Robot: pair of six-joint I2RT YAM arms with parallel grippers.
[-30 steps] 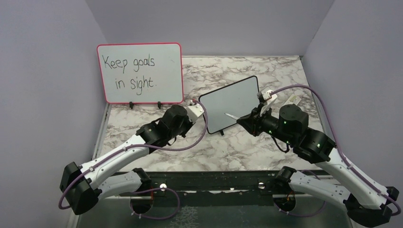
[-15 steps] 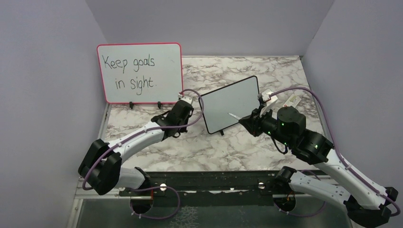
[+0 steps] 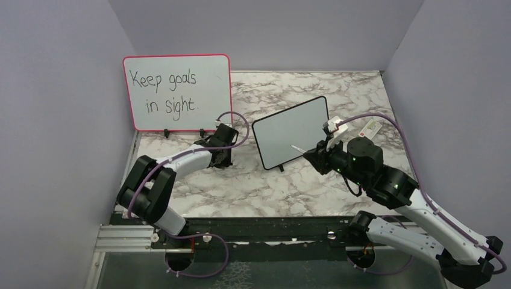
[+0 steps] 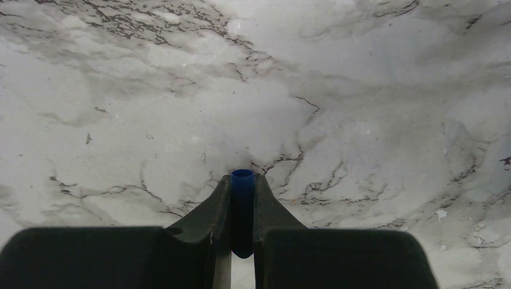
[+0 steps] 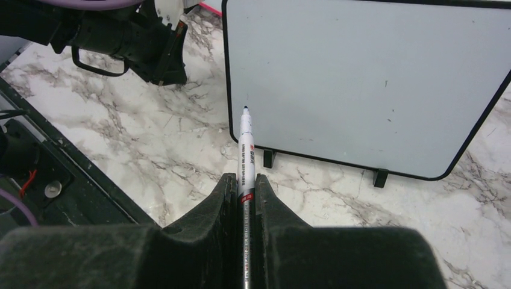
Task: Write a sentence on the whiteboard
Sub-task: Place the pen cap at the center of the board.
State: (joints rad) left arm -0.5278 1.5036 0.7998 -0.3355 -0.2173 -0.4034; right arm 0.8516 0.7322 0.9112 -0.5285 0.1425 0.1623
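The whiteboard (image 3: 292, 129), small with a thin black frame and two feet, stands tilted at mid-table; its face (image 5: 373, 78) is blank and no sentence shows on it. My right gripper (image 5: 244, 177) is shut on a white marker (image 5: 246, 150), uncapped, its dark tip just short of the board's lower left corner. From above, the marker (image 3: 295, 147) pokes out of the right gripper (image 3: 313, 153) in front of the board. My left gripper (image 4: 242, 177) is shut on a blue marker cap (image 4: 242, 198), pointing down at bare marble, left of the board (image 3: 222, 158).
A larger pink-framed board (image 3: 178, 93) with black handwriting stands at the back left, just behind the left gripper. Lilac walls close in left, right and back. A black rail (image 3: 241, 232) runs along the near edge. The left arm (image 5: 126, 36) lies to the left of the marker tip.
The left arm has swung left, away from the small board's edge, and dropped low over the marble near the pink board. The right gripper and marker have barely shifted.
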